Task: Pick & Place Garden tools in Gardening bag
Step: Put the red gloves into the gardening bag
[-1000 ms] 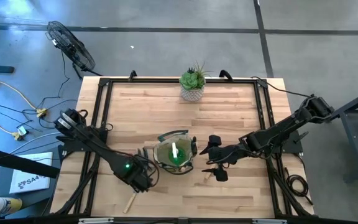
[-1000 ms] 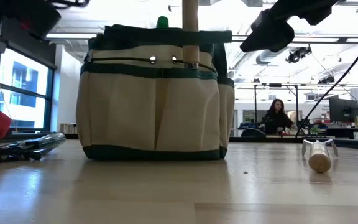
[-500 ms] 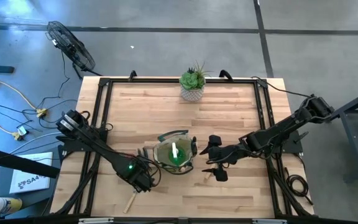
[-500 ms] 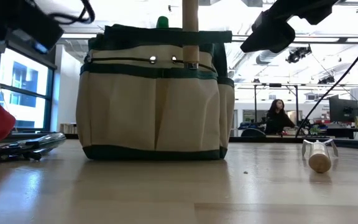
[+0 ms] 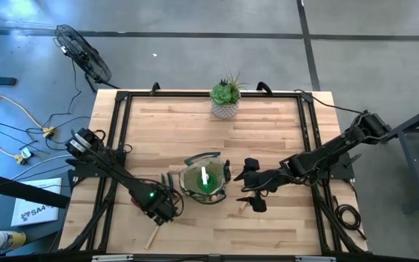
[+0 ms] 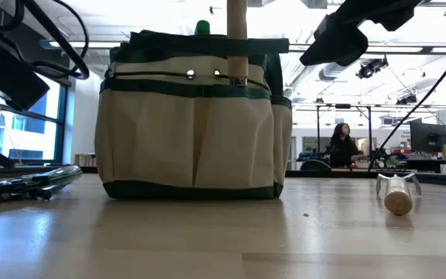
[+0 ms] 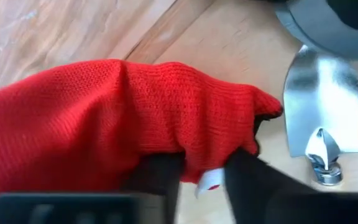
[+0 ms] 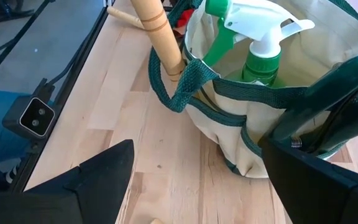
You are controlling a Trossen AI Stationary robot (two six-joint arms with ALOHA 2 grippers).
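The gardening bag [image 5: 204,180] stands upright mid-table with a green spray bottle [image 8: 260,56] inside and a wooden handle [image 8: 157,34] in a side pocket. A red glove [image 7: 104,118] lies on the table left of the bag, next to a trowel's steel blade [image 7: 322,118]. My left gripper [image 5: 164,211] is down on the glove and closing on it. My right gripper [image 5: 249,191] hangs open in the air just right of the bag, touching nothing. In the low view the glove is out of sight. My left gripper is closing on the glove's edge [image 7: 197,163], beside a small white tag, with its two fingers. The fingers come from above, pointing steeply down. The glove lies slack on the tabletop. Whether one layer or several is between the fingers, I cannot tell.
Dark shears [image 6: 29,182] lie on the table left of the bag. A wooden-handled tool [image 6: 397,198] lies right of it, below my right gripper. The trowel's handle [image 5: 151,234] points toward the near edge. A potted succulent [image 5: 225,98] stands at the far edge.
My left gripper has come down onto the red glove. In the low view the arm has sunk and the glove has gone out of sight. My right arm has kept still.
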